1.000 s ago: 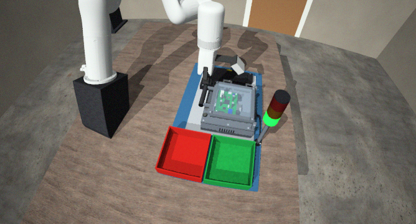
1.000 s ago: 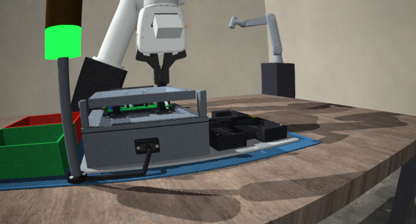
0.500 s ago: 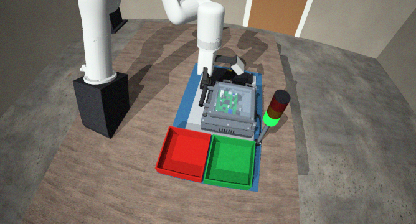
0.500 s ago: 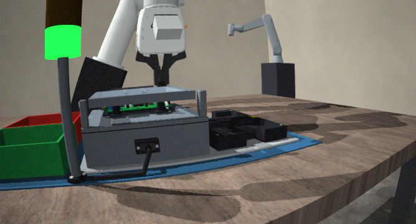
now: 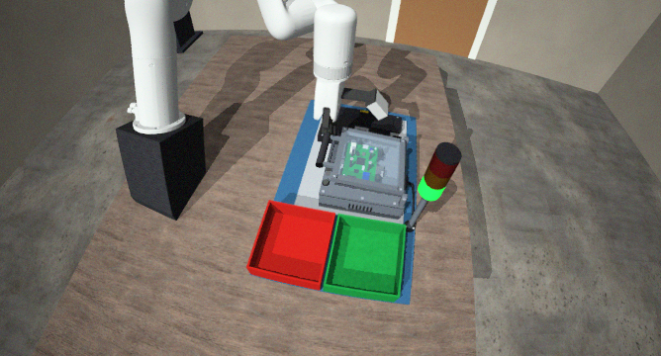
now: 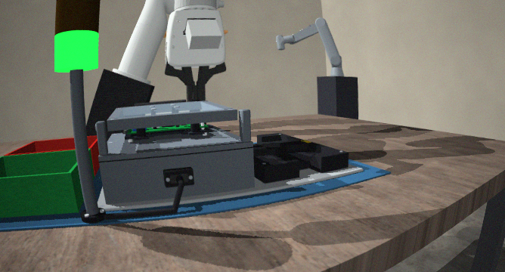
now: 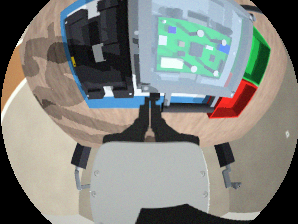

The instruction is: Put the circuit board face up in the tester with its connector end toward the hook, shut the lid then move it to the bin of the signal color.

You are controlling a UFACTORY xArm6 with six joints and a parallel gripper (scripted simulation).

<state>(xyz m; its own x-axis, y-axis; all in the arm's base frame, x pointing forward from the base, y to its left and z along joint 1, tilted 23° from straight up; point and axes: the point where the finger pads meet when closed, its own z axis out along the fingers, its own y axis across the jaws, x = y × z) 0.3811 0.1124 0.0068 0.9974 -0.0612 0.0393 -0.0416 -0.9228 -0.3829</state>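
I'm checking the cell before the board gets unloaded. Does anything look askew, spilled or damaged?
Nothing stands out. The board lies square under the lowered lid, the signal tower glows green, and the red bin and green bin stand upright side by side. The gripper is shut, holding nothing, at the lid's far edge.

My tool (image 6: pixel 196 89) is black on a white arm (image 5: pixel 334 39). Green board (image 5: pixel 361 160), grey tester (image 6: pixel 178 165), red bin (image 5: pixel 292 242), green bin (image 5: pixel 367 257), blue mat (image 6: pixel 363 174), brown wood-grain tabletop (image 5: pixel 148 281); the tower (image 5: pixel 429 188) glows green.
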